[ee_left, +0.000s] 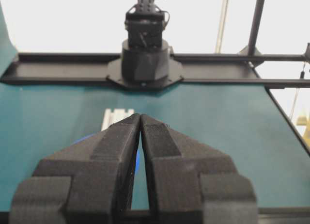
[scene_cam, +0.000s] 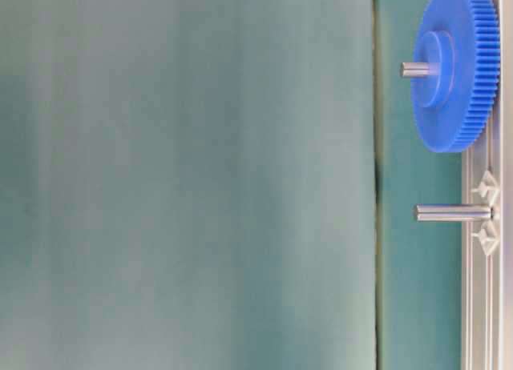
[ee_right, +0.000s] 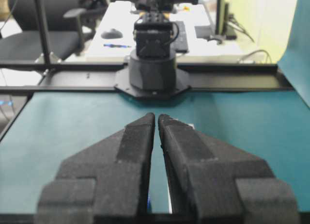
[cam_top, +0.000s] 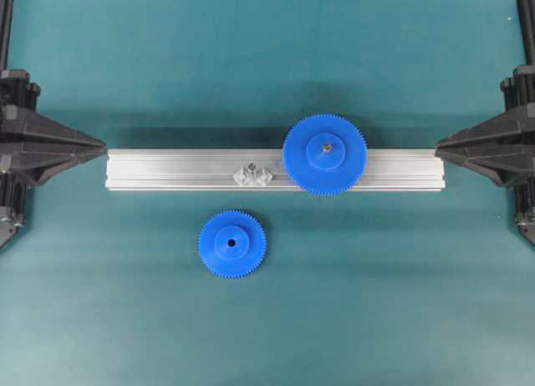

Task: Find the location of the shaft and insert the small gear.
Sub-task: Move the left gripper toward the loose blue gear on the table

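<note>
The small gear (cam_top: 232, 244) lies flat on the teal worktop (cam_top: 376, 302), just in front of the rail (cam_top: 167, 170) carrying the shaft (cam_top: 250, 166). Left gripper (cam_top: 104, 144) and right gripper (cam_top: 437, 144) are closed, empty.

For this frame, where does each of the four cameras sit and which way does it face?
Overhead: looks straight down on ribbed aluminium rail, small blue gear; both grippers at the edges.
Table-level: sideways-turned view along the rail; thin silvery shaft, larger blue gear; no robot.
Left wrist: over shut left gripper toward the opposite arm.
Right wrist: mirrored, right gripper shut.
Shared: overhead and table-level show the larger gear.
</note>
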Action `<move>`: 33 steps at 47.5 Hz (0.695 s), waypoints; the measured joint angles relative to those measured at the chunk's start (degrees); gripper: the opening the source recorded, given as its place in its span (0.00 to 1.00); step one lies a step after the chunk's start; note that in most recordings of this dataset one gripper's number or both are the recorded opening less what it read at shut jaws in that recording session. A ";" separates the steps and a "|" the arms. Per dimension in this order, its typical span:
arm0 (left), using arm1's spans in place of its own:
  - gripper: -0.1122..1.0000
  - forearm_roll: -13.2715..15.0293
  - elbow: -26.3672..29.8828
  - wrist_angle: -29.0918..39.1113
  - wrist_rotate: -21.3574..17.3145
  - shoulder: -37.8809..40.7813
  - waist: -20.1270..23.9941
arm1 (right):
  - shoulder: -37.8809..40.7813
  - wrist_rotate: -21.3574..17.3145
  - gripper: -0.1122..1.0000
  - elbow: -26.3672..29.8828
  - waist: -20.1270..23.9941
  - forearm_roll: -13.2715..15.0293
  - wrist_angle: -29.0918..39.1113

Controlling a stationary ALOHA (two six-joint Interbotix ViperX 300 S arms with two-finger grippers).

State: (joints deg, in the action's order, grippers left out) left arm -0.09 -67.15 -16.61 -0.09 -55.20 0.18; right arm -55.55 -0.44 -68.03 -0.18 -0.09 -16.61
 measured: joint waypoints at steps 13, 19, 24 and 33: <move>0.10 -0.53 0.26 0.53 6.68 5.98 -0.44 | 0.35 -2.29 0.13 -0.53 -1.41 -3.08 0.88; 0.10 -0.53 1.49 2.81 6.77 8.26 -0.53 | 0.35 -4.31 0.12 -0.53 -1.41 -3.08 3.25; 0.10 -0.62 2.81 5.98 6.59 10.28 -0.62 | 0.44 -4.75 0.12 -0.62 -1.41 -3.08 5.63; 0.10 -0.70 4.75 10.55 5.62 13.36 -1.23 | 0.35 -4.92 0.12 -0.62 -1.49 -3.08 12.30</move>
State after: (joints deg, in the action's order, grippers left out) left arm -0.79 -62.40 -6.06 5.54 -41.84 -1.05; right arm -55.20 -5.36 -68.64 -1.67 -3.16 -4.31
